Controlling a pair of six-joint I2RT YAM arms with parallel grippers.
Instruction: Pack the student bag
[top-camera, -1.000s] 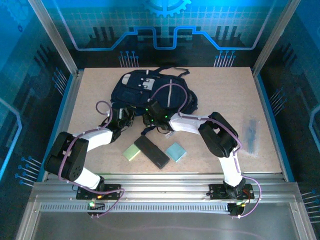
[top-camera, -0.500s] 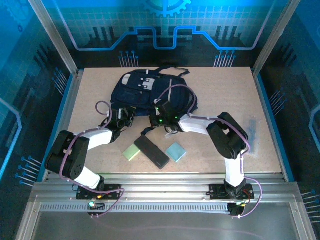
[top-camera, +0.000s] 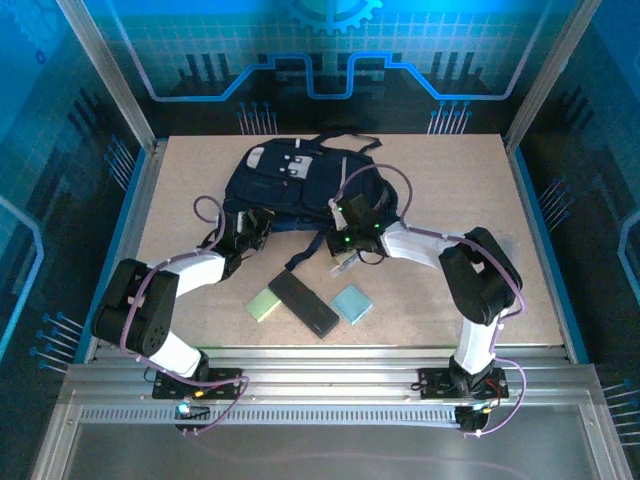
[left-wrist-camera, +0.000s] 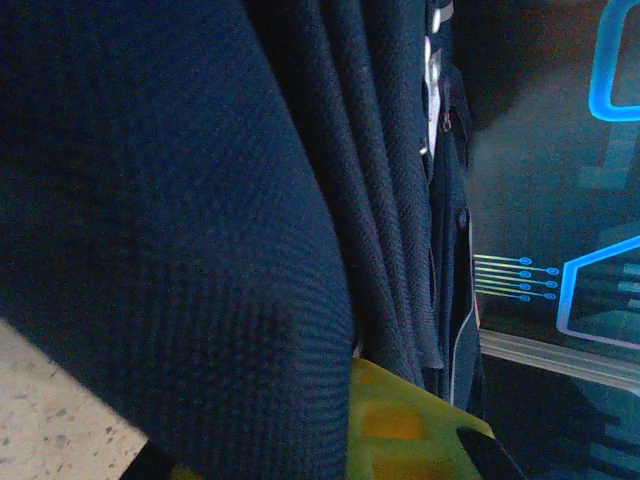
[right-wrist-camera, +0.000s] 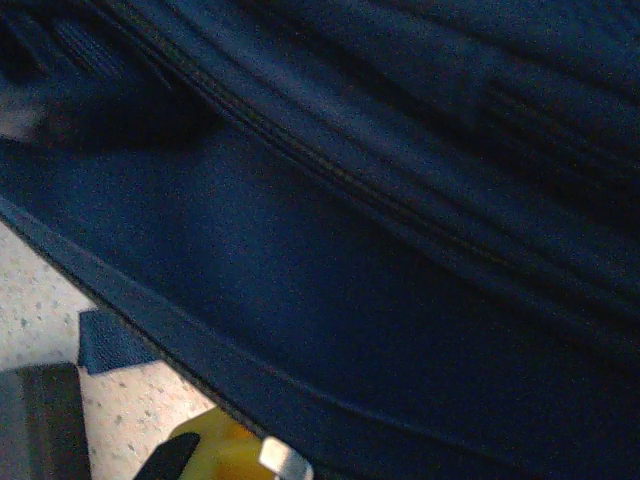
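Note:
The student bag (top-camera: 290, 178), dark navy with pale patches near its top, lies at the back middle of the table. My left gripper (top-camera: 243, 222) is at the bag's near left edge, shut on a fold of its fabric. In the left wrist view the navy cloth (left-wrist-camera: 200, 200) drapes over one yellow-green finger (left-wrist-camera: 410, 425). My right gripper (top-camera: 343, 212) is at the bag's near right edge, shut with bag fabric (right-wrist-camera: 400, 250) lying over its jaws. Part of one yellow finger (right-wrist-camera: 215, 450) shows beneath the cloth.
A green pad (top-camera: 264, 303), a black rectangular case (top-camera: 303, 303) and a teal pad (top-camera: 351, 304) lie in a row near the front. A black strap (top-camera: 300, 262) trails from the bag. A clear plastic item (top-camera: 500, 265) lies at the right.
My right gripper has shut and moved to the right along the bag's near edge. The left gripper has stayed shut at the bag's left edge.

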